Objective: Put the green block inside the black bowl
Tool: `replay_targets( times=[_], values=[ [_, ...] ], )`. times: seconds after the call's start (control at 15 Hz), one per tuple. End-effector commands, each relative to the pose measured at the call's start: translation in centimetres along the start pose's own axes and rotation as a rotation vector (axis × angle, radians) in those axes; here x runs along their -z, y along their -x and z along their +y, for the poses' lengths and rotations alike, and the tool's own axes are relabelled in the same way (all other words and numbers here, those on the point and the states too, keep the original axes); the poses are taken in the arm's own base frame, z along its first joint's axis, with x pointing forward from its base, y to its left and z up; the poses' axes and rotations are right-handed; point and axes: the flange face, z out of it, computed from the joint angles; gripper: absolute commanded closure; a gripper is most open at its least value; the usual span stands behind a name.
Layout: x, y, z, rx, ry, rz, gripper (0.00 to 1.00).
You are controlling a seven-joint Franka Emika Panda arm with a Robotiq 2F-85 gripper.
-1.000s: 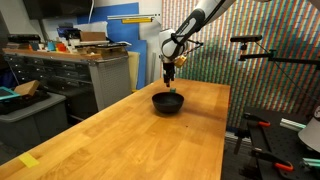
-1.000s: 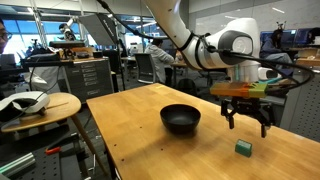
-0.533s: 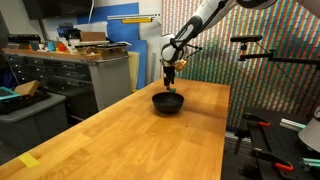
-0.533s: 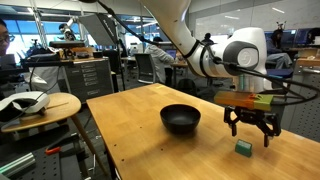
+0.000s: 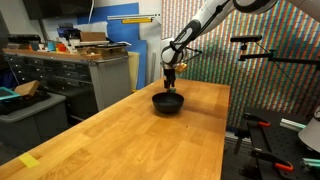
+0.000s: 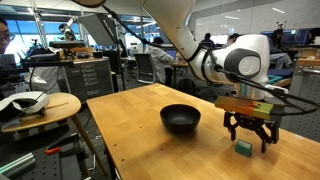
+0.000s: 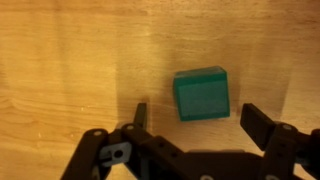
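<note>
Lying outside the black bowl (image 6: 181, 119) — green block (image 6: 243, 147).

Light wooden table (image 6: 130, 135), plank grain: black bowl (image 6: 180, 119) sits upright on it, green block (image 6: 243, 147) lies flat on bare wood apart from the bowl near an edge, and a yellow tape scrap (image 5: 29, 160) lies at a corner.

green block (image 6: 243, 148) near black bowl (image 6: 181, 119)
</note>
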Motion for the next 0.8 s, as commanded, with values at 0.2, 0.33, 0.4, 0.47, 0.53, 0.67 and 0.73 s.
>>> replay_targets(
  times=[0.2, 0.33, 0.4, 0.47, 0.53, 0.67, 0.73],
  values=[
    [-0.2, 0.2, 1.3, -0.027, -0.07, 0.005, 0.38],
    [-0.2, 0.3, 1.5, -0.036, -0.075, 0.003, 0.54],
    [0.0, 0.3, 1.5, -0.041, -0.078, 0.007, 0.63],
    [0.2, 0.3, 1.4, -0.043, -0.083, 0.009, 0.69],
    [0.5, 0.4, 1.4, -0.045, -0.084, 0.011, 0.78],
    [1.0, 0.6, 1.6, -0.052, -0.076, 0.012, 0.78],
    [1.4, 0.7, 1.6, -0.055, -0.076, 0.014, 0.78]
  ],
)
